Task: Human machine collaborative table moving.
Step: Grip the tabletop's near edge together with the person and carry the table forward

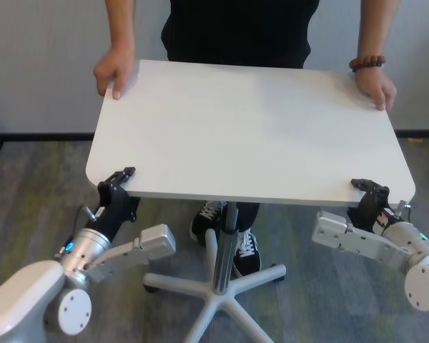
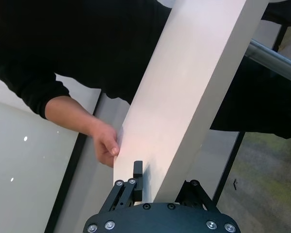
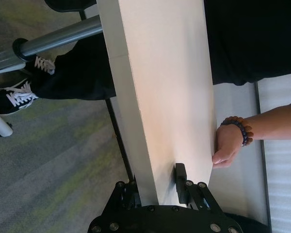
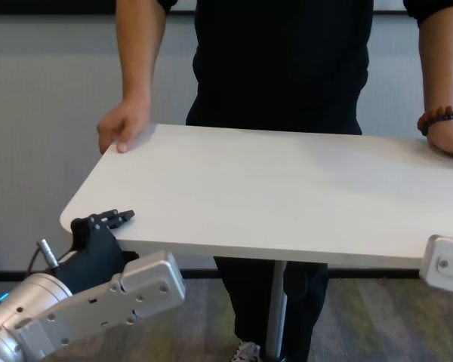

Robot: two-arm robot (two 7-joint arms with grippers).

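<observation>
We clamp both black two-finger grippers, left (image 1: 121,176) and right (image 1: 367,186), on the white rectangular tabletop (image 1: 250,136) at lower frame; the black-shirted person (image 1: 239,28) holds the far edge, so lifting together likely follows.

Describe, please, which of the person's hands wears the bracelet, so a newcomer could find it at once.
Start at the white table in the middle and look along its far edge, where the person stands. Two hands hold the far corners; the one on the robot's right side has a brown beaded bracelet on its wrist, while the other is bare.

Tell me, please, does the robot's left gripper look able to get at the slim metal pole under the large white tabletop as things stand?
Probably not: the left gripper is shut on the near edge of the white tabletop, away from the metal pole.
</observation>
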